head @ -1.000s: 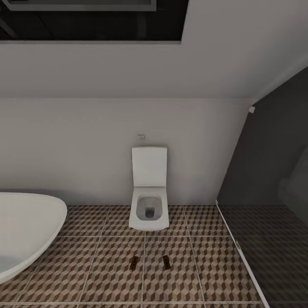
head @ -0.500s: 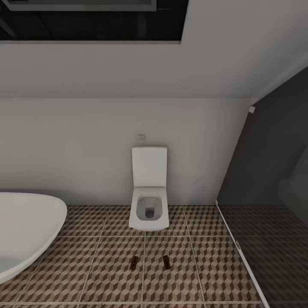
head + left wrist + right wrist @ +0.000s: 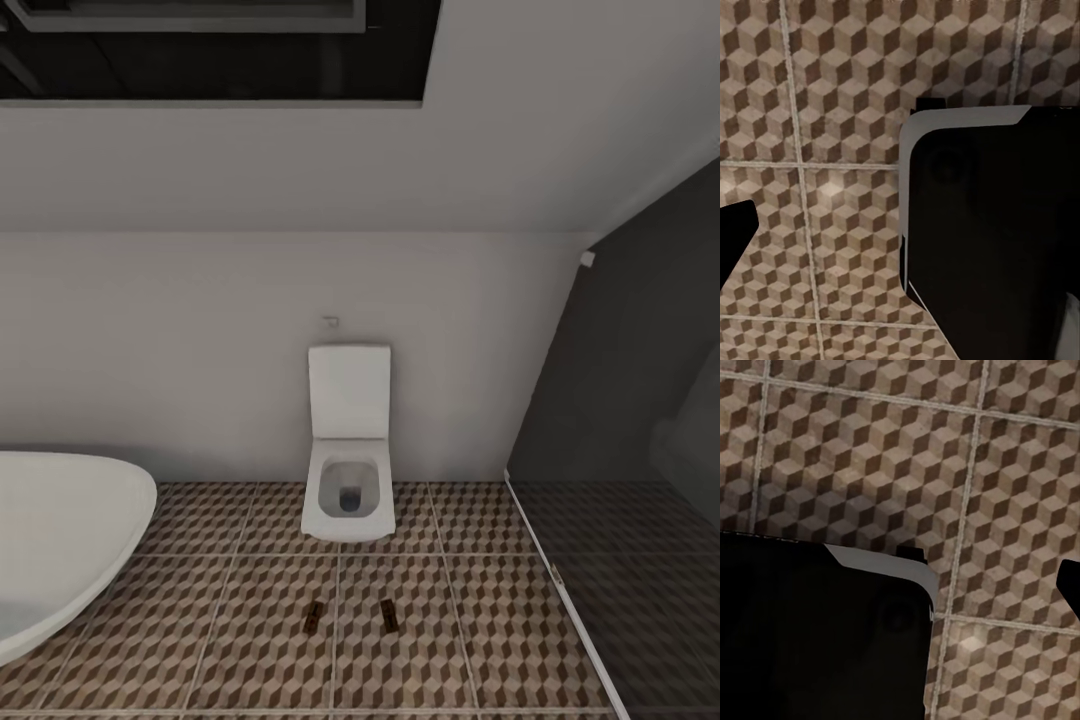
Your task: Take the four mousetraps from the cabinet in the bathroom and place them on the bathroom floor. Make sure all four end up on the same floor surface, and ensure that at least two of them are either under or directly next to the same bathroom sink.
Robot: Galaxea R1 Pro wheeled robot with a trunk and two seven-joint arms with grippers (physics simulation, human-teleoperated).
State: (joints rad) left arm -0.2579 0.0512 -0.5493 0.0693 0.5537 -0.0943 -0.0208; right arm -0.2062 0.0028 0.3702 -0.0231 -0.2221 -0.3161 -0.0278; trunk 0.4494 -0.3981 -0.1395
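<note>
Two mousetraps lie flat on the bathroom floor (image 3: 240, 650) in front of the toilet, one (image 3: 314, 618) left of a grout line and the other (image 3: 388, 614) right of it, a short gap apart. The other mousetraps, the cabinet and the sink are out of view. In the left wrist view my left gripper (image 3: 900, 247) hangs over patterned tiles, with one dark fingertip (image 3: 735, 240) at the picture's edge. My right gripper (image 3: 900, 585) likewise shows one fingertip (image 3: 1069, 585) at the edge. Nothing sits between either pair of fingers.
A square white toilet (image 3: 348, 470) stands against the pale far wall. The big white bathtub (image 3: 60, 540) bulges in from the left. Darker shower tiles (image 3: 640, 600) lie right, behind a thin pale strip (image 3: 560, 590). My black base (image 3: 990, 225) fills part of both wrist views.
The whole head view has shifted very slightly, so the camera moved. The two mousetraps and the fixtures have stayed where they were.
</note>
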